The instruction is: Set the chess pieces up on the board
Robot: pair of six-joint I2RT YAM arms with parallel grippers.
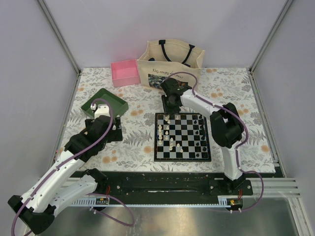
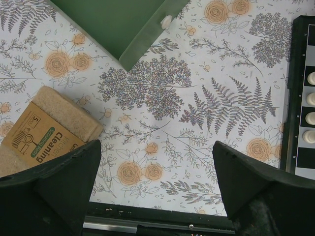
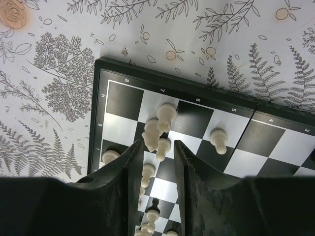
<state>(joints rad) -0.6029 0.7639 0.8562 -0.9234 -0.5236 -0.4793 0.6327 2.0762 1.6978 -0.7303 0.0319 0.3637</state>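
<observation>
— Where's the board from where you stand?

— The board (image 1: 183, 158) lies flat close to the near edge of the table (image 1: 133, 147), a little right of the middle. Cream-white chess pieces (image 1: 167, 133) stand scattered over its left side, and black chess pieces (image 1: 201, 129) line its right edge.

— And the left gripper?

— The left gripper (image 2: 156, 147) hangs over the flowered table to the left of the board, fingers spread wide, nothing between them. A brown pack of scouring pads (image 2: 49, 129) lies just beside its left finger. The board's border is well off to its right.

— The right gripper?

— The right gripper (image 3: 158, 145) is down over the board's far left corner, jaws drawn narrow. A small cream piece (image 3: 164, 148) sits in the gap at the tips, with a taller cream piece (image 3: 166, 115) just beyond it. I can't tell whether the fingers are touching it. A lone pawn (image 3: 218, 140) stands apart to the right of the fingers.

— Further back?

— A green tray (image 1: 119, 104) sits toward the table's left edge, just past the left gripper. At the far edge are a pink box (image 1: 124, 72) and, beside it, an upright tote bag (image 1: 170, 61).
</observation>
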